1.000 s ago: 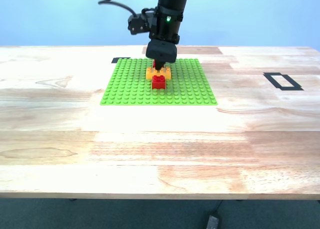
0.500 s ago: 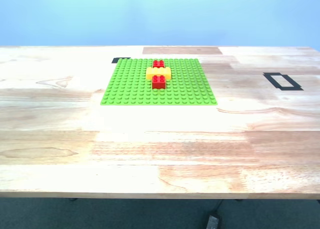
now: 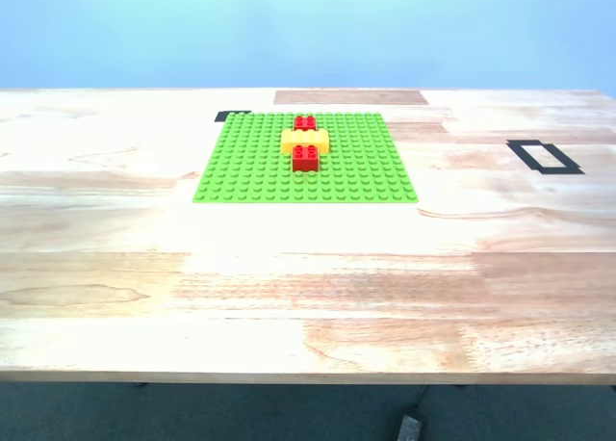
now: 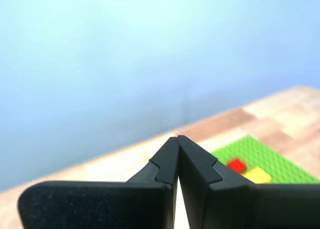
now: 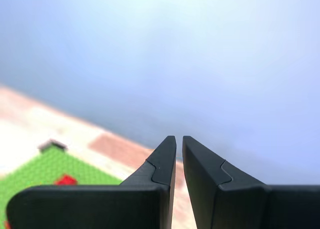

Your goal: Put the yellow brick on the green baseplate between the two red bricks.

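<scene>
The table (image 3: pixel 308 268) is pale wood, with a black tape rectangle (image 3: pixel 545 157) toward the exterior view's right; the baseplate (image 3: pixel 250 167) lies flat on it toward the far edge, studs up, with a small black tape mark (image 3: pixel 232 116) just beside its far corner on the exterior view's left. The yellow brick (image 3: pixel 305 141) sits on the baseplate with its long side across the view; the far red brick (image 3: pixel 304 123) touches it behind and the near red brick (image 3: pixel 306 157) touches it in front, so it lies between the two and the task looks done.

No arm shows in the exterior view; my first gripper (image 4: pixel 177 139) is raised and looks down at the plate from off to one side, its jaws together with nothing in them; my second gripper (image 5: pixel 179 139) is likewise raised, its jaws nearly together with only a thin slit between them, holding nothing.

I judge the yellow brick light, rigid, smooth and a little slippery, not fragile; if it needed reseating, the long flat sides are blocked by the red bricks, so the free short ends are the place to pinch; studs would likely resist a straight pull.
</scene>
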You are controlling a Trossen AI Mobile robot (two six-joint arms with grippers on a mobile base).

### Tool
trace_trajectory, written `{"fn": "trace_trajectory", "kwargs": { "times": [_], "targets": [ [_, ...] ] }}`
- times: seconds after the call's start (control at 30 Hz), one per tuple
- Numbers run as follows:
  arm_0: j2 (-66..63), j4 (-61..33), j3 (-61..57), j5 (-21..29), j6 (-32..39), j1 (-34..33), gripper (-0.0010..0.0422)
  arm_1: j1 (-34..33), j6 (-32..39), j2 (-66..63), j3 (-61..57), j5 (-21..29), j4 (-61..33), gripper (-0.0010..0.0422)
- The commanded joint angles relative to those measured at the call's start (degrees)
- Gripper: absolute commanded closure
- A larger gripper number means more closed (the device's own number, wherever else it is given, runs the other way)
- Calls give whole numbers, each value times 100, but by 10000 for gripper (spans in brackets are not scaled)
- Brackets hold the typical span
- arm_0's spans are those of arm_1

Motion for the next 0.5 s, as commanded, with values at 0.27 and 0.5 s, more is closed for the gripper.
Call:
{"fn": "trace_trajectory", "kwargs": {
  "times": [0.27,0.5],
  "targets": [
    [-1335,1158,-2004,-684,-636,0,413,-26,752,-1792,-2568,1084,1261,393],
    [-2098,1335,-2686,-1073,-603,0,413,-35,671,-2540,-3300,1091,1650,393]
  ]
}}
